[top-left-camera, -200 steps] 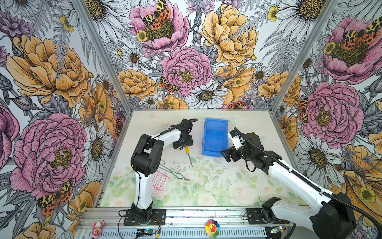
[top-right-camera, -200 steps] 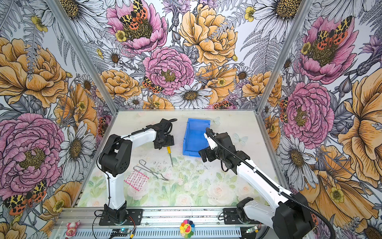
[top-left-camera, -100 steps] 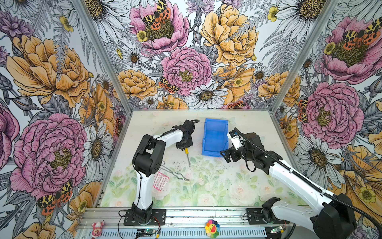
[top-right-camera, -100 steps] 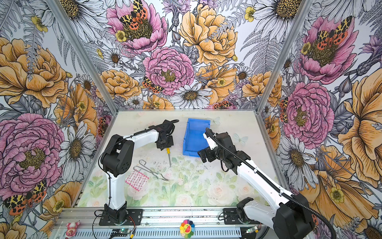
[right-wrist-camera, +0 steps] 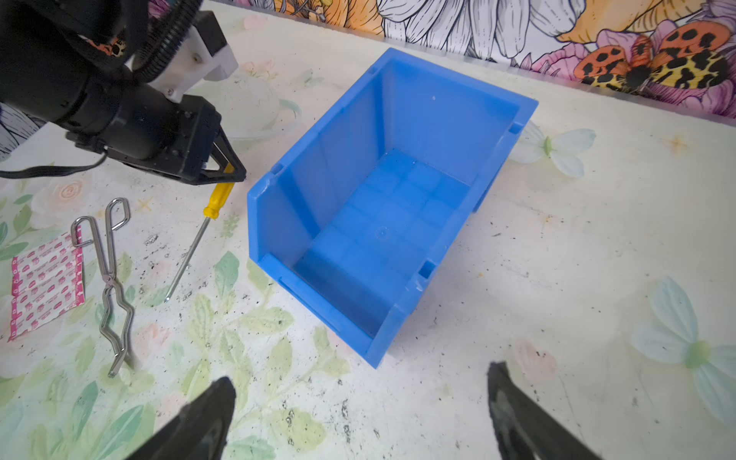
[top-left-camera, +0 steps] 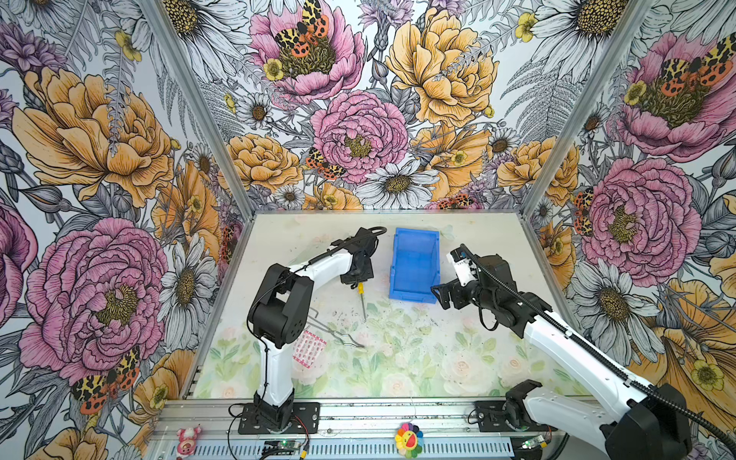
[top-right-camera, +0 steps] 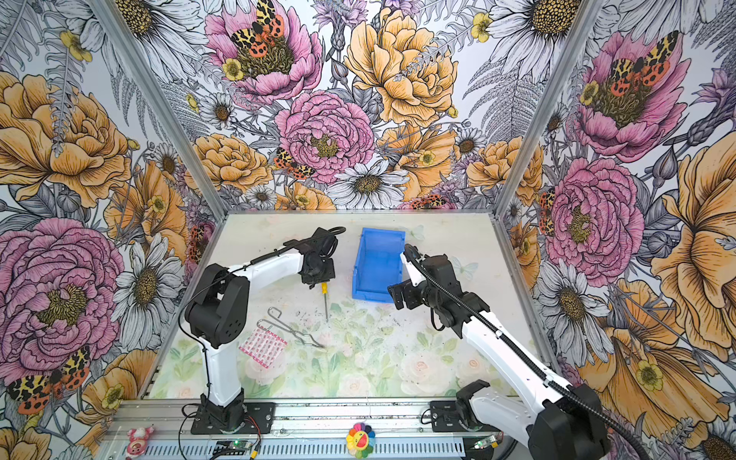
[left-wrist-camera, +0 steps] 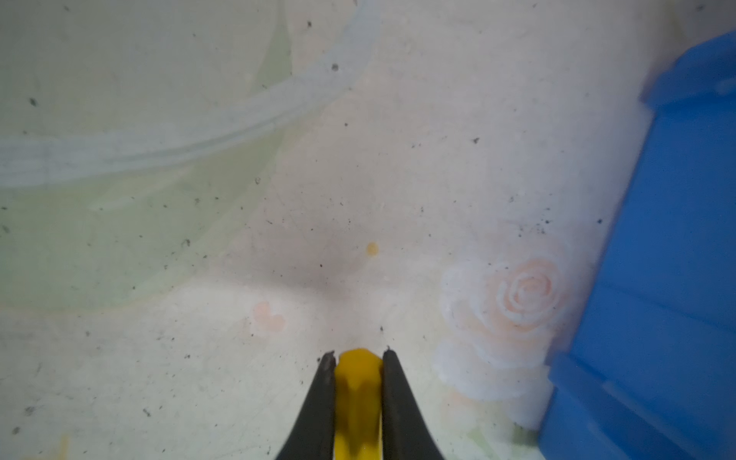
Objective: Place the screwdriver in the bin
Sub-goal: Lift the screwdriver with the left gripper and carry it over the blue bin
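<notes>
We have the left tool [left-wrist-camera: 358, 358] clamped on the yellow handle of the screwdriver [top-left-camera: 361, 298], just beside the bin [top-left-camera: 414, 271] wall that faces the counter [top-left-camera: 458, 358] left edge, shaft pointing at the front edge; right tool [right-wrist-camera: 360, 382] hangs wide and empty by the bin's front corner.

Robot lab cell: floral-printed walls [top-left-camera: 358, 131] box a tabletop [top-left-camera: 438, 358] with mounting rail [top-left-camera: 378, 414].

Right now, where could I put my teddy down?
Free: the table in front of the blue plastic bin, and the strip behind it. Crowded: left, around the yellow-handled screwdriver, bent silver wire tongs and pink-patterned square sheet.
</notes>
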